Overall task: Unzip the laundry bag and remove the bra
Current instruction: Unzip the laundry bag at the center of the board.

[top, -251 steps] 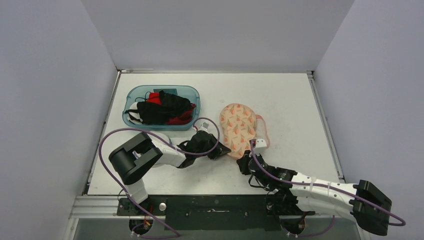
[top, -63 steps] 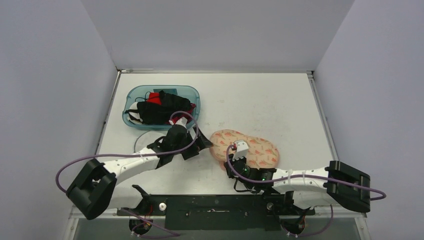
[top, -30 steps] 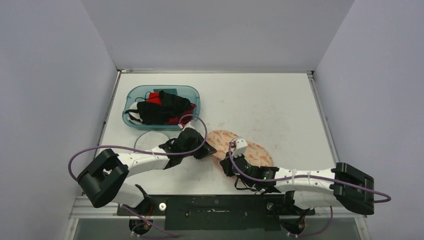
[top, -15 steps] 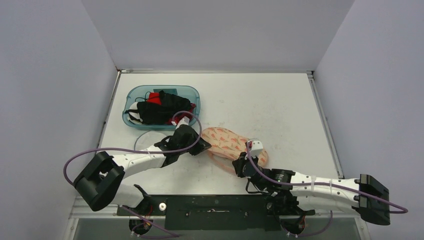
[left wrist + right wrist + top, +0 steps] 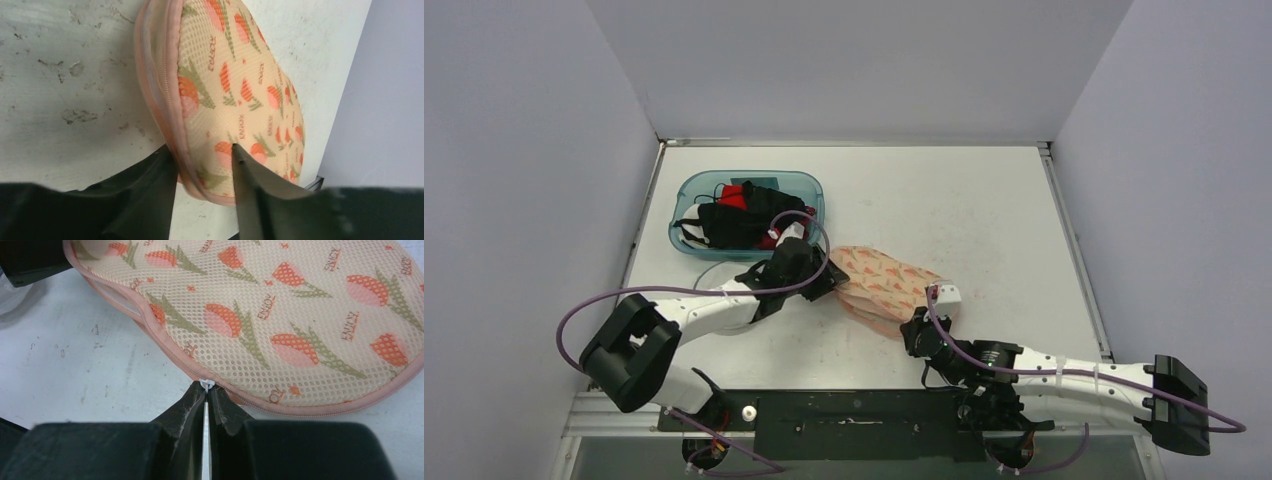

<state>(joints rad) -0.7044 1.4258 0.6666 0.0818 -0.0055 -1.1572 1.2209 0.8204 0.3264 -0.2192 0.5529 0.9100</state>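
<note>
The laundry bag point(image 5: 886, 283), peach mesh printed with tulips, is held up off the table at its near rim, between the arms. My left gripper point(image 5: 832, 278) is at its left end. In the left wrist view its jaws point(image 5: 200, 147) stand apart with the bag point(image 5: 235, 75) and its pink rim between them. My right gripper point(image 5: 912, 322) is at the bag's near rim and is shut on the white zipper pull point(image 5: 206, 384). Left of the pull the zipped seam point(image 5: 117, 297) gapes a little. The bra is hidden.
A teal bin point(image 5: 814, 196) with dark and red garments stands at the back left, just behind my left arm. A clear round disc point(image 5: 709, 277) lies on the table under that arm. The table's near edge runs close behind my right gripper.
My left gripper's jaws have parted at the bag's left end. My right gripper has travelled right along the near rim with the zipper pull, and the bag has swung with it.
</note>
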